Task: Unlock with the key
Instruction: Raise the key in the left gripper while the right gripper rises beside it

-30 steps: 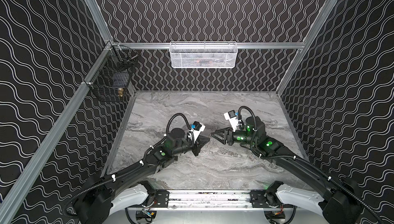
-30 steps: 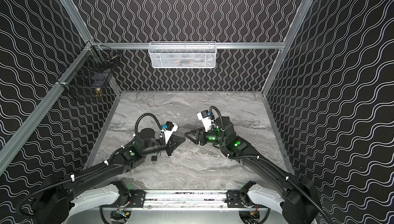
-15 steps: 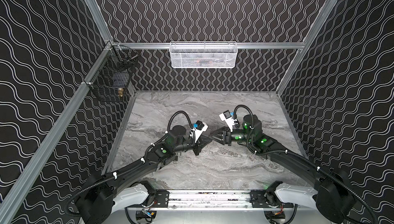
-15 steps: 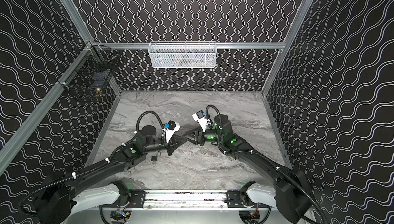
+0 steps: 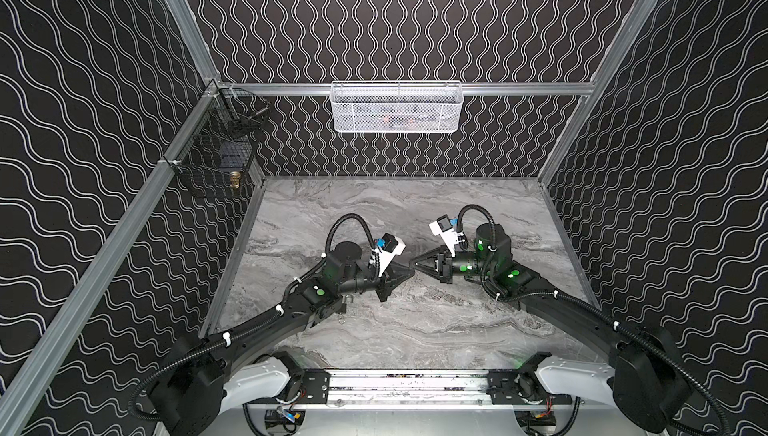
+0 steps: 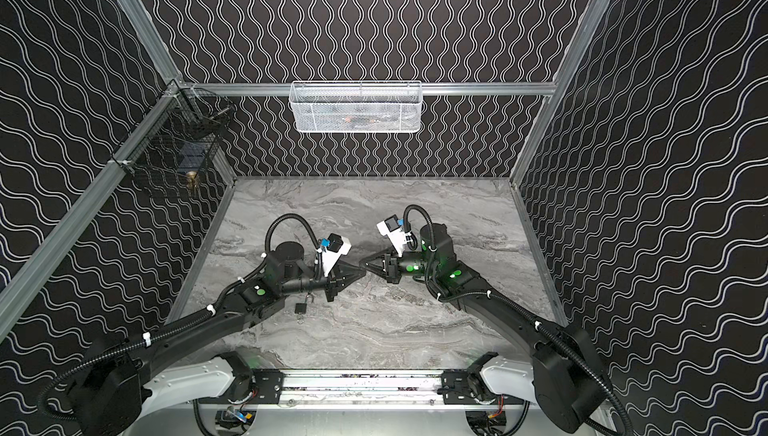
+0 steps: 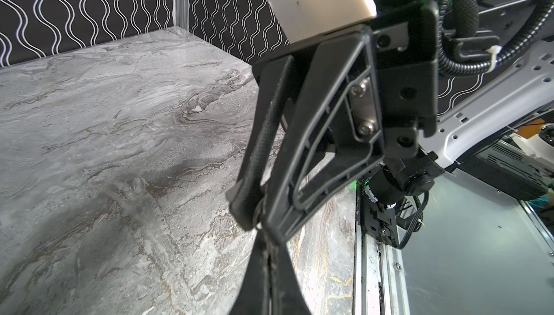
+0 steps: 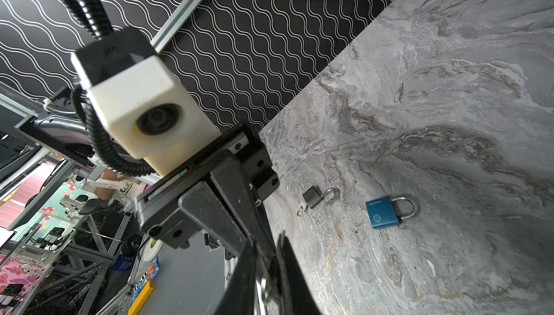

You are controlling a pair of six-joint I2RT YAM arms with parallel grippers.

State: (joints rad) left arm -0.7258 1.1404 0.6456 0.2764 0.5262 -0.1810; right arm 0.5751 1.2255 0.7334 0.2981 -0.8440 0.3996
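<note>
My two grippers meet tip to tip above the middle of the marble table (image 5: 415,330) in both top views. The left gripper (image 5: 410,273) is shut, with a small metal key (image 7: 258,211) poking out at its tip. The right gripper (image 5: 413,263) is closing its jaws around that same key (image 8: 265,286). On the table below lie a blue padlock (image 8: 386,211) and a small black padlock (image 8: 313,196) with a ring at its base. In a top view only the black padlock (image 6: 300,307) shows, beside the left arm; the blue one is hidden.
A white mesh basket (image 5: 395,108) hangs on the back wall. On the left wall hangs a black wire basket (image 5: 216,151). The patterned walls close in the table on three sides, and a metal rail (image 5: 407,384) runs along the front edge.
The right gripper came leftward to the left gripper's tip, and its jaws went from open to nearly closed around the key. The left gripper stayed shut and shifted slightly toward the middle.
</note>
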